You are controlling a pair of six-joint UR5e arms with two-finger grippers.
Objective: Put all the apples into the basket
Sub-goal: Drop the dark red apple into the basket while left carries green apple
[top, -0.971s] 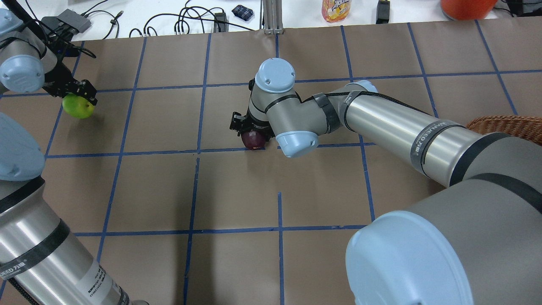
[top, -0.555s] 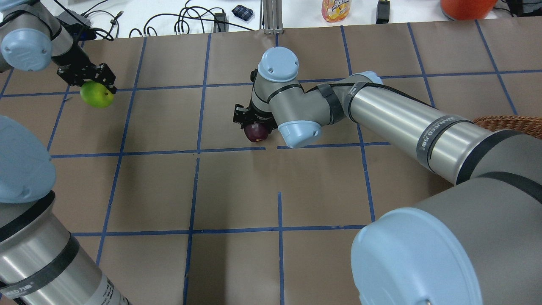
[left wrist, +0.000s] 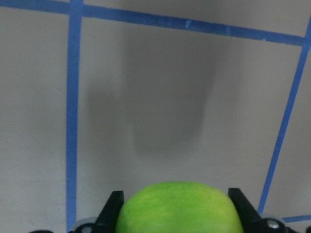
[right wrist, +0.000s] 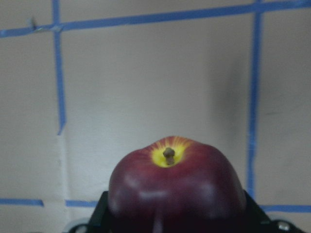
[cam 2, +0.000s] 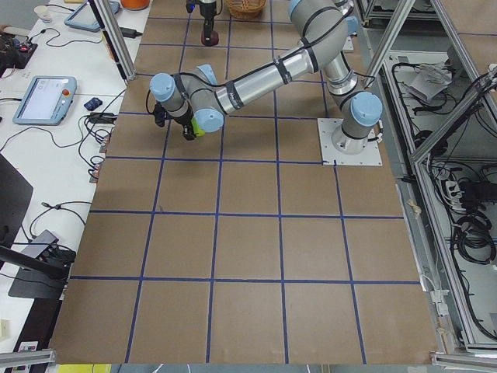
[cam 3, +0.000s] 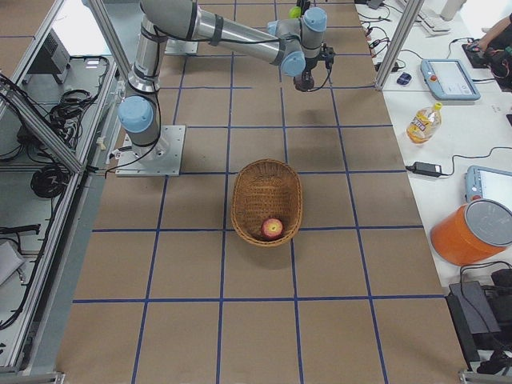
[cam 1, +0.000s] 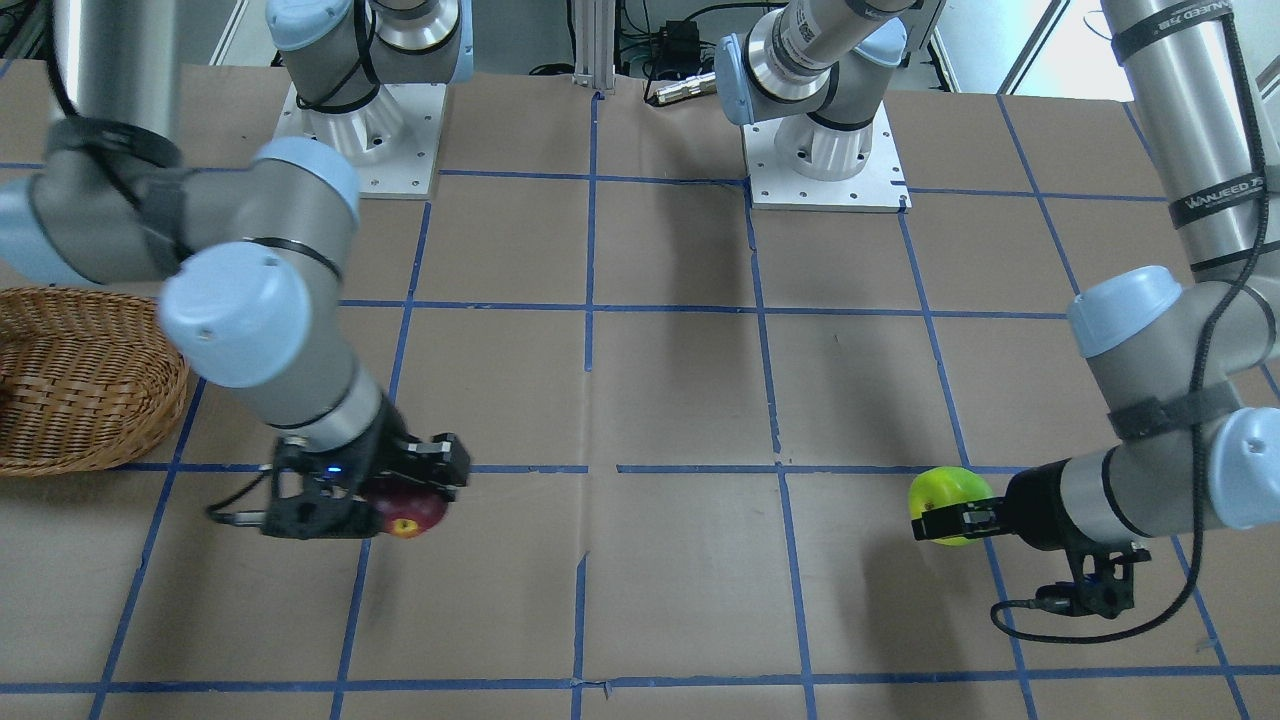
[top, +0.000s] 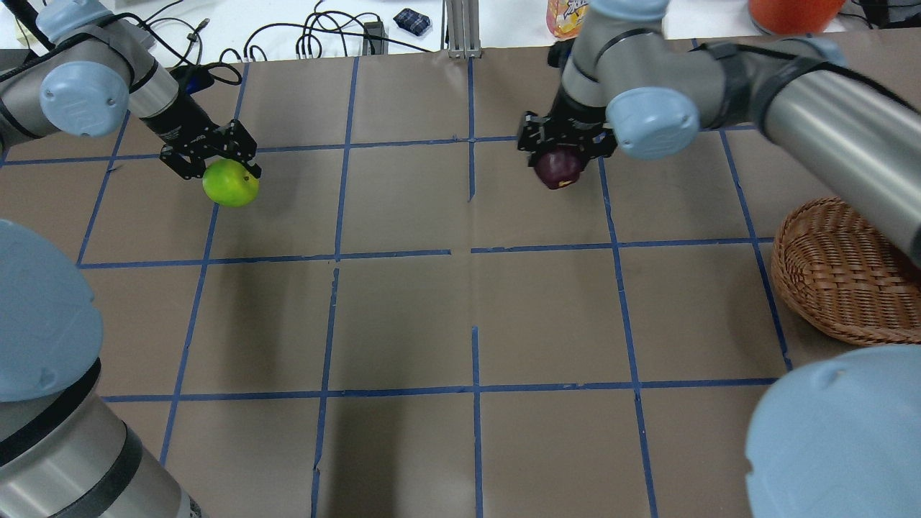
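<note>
Shifted rightward, left gripper (top: 218, 162) clamps green apple (top: 231, 185), right gripper (top: 565, 147) maroon apple (top: 558, 170) (aloft).

1 apple (cam 3: 273, 228) lies inside the basket (cam 3: 266, 186)

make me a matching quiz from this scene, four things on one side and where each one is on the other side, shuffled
Things:
1. lime green apple
2. dark maroon apple
3. red speckled apple
4. basket

Places:
A. lying inside the basket
B. clamped in the right gripper
C. standing on the table, on the robot's right side
D. clamped in the left gripper

Pairs: 1-D, 2-B, 3-A, 4-C
</note>
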